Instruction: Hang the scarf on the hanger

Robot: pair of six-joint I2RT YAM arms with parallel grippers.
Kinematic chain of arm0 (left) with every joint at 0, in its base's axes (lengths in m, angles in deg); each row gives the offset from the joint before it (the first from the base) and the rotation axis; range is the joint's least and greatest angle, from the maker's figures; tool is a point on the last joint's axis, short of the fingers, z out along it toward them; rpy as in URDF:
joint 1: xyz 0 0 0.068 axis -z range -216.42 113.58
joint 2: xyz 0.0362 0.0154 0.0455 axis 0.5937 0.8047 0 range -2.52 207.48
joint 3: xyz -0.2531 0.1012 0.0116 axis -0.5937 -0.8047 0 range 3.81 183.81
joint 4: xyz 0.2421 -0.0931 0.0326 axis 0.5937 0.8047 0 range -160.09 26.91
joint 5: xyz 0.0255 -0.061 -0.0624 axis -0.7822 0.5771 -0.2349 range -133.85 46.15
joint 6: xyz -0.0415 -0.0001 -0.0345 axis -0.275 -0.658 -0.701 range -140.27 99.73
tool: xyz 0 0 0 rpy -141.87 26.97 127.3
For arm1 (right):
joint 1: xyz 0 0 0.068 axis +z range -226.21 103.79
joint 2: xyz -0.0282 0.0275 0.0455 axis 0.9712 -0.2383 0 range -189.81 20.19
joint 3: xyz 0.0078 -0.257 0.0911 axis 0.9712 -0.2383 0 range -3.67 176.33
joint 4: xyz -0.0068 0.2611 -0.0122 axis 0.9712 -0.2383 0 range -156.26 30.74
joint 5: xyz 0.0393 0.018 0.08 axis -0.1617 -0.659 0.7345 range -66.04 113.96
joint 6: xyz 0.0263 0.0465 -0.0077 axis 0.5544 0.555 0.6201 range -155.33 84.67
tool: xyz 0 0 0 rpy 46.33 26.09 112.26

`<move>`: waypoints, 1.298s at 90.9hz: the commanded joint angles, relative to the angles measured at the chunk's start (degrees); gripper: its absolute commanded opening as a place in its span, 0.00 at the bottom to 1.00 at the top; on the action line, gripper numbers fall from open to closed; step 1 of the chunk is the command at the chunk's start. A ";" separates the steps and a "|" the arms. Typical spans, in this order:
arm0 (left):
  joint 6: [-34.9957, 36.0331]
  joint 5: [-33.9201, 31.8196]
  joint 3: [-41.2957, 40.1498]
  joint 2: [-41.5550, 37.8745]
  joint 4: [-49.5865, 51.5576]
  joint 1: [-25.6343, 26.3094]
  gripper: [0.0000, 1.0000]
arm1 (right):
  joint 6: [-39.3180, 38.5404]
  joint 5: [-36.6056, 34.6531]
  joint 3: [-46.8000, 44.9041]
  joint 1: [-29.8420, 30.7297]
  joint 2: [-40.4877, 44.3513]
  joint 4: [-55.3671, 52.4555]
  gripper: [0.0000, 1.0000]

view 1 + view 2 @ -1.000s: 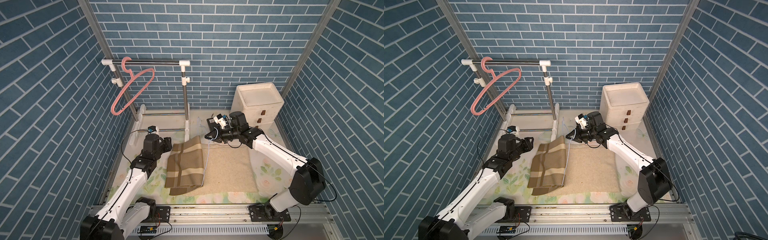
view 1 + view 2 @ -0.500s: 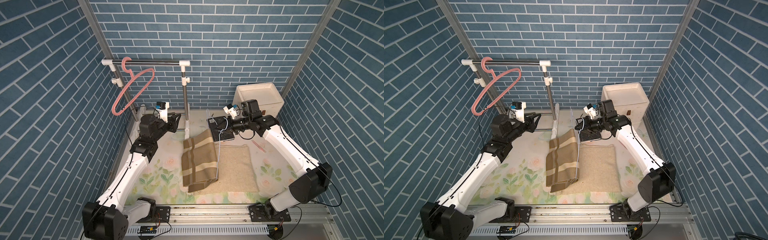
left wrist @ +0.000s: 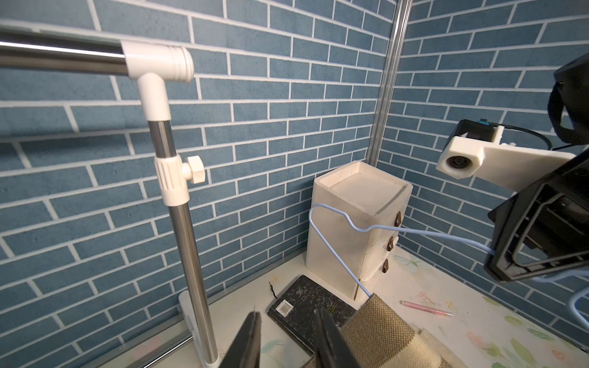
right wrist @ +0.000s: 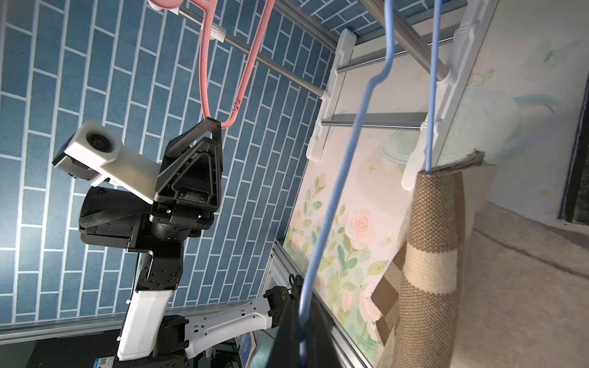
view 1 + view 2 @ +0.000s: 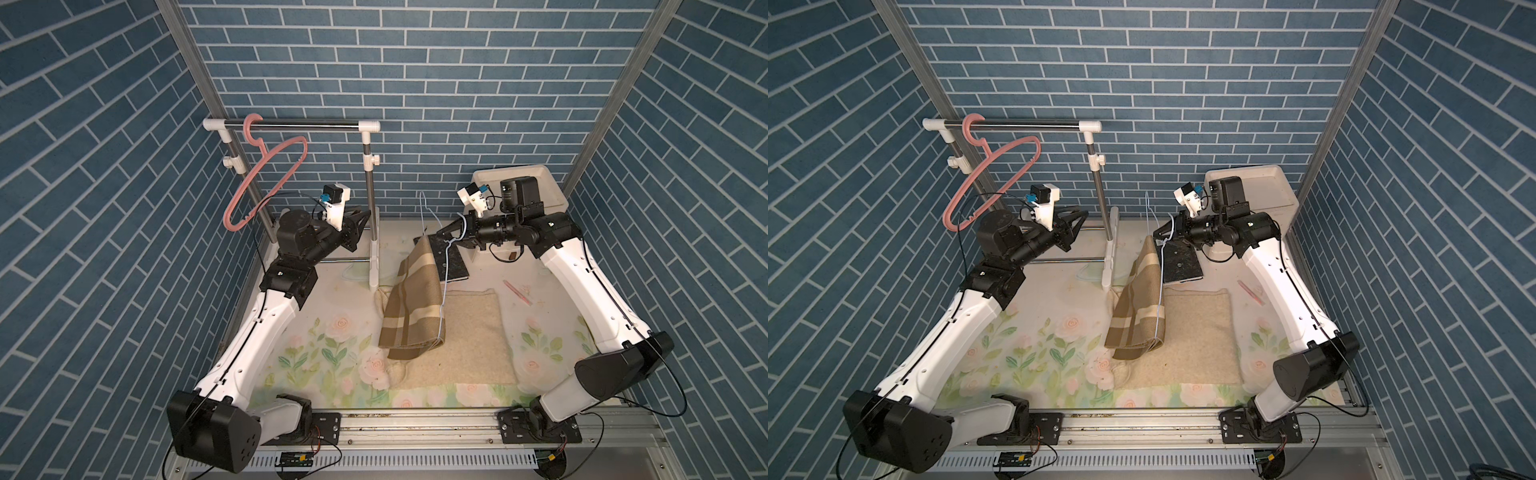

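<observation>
**Both top views with the 2 wrist views.** The right gripper (image 5: 451,230) is clamped on the wire of the blue hanger (image 4: 331,204). We see this hanger held above the table, steeply tilted, with one shoulder end toward the back wall. The scarf (image 5: 415,303), tan with brown and cream bands, is draped over 1 bar of the hanger and hangs down from it. Its lower end lies over the near left corner of the beige mat (image 5: 469,340); we cannot tell whether it touches.

The left gripper (image 3: 288,318) is raised beside the right post of the rack (image 5: 316,123). Its 2 fingers are parted by a narrow gap with nothing between them. 1 pink hanger (image 4: 204,70) hangs at the left end of the rack's rail. A black book (image 5: 455,262) lies on the table under the right gripper, just in front of the white drawer unit (image 5: 548,187).
</observation>
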 commanded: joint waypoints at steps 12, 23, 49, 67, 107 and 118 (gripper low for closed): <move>1.52 2.43 1.11 1.19 0.07 0.46 0.32 | -2.65 2.43 4.00 -2.28 0.98 -1.41 0.00; 1.89 4.94 0.51 1.24 -2.04 0.95 0.31 | -4.33 2.18 2.27 -2.34 1.09 -2.87 0.00; 12.17 4.21 0.75 4.65 -4.64 10.26 0.32 | -6.76 2.36 -9.16 -1.89 3.07 -0.66 0.00; 22.19 5.14 2.26 10.15 -4.65 15.81 0.34 | -6.67 4.46 -14.48 -0.41 4.65 1.95 0.00; 39.32 7.55 -1.72 12.42 -3.87 17.62 0.48 | -6.55 6.71 -15.02 4.68 3.73 3.93 0.00; 41.47 7.48 -1.37 13.09 -1.46 17.77 0.48 | -6.49 6.88 -13.98 5.75 3.12 4.18 0.00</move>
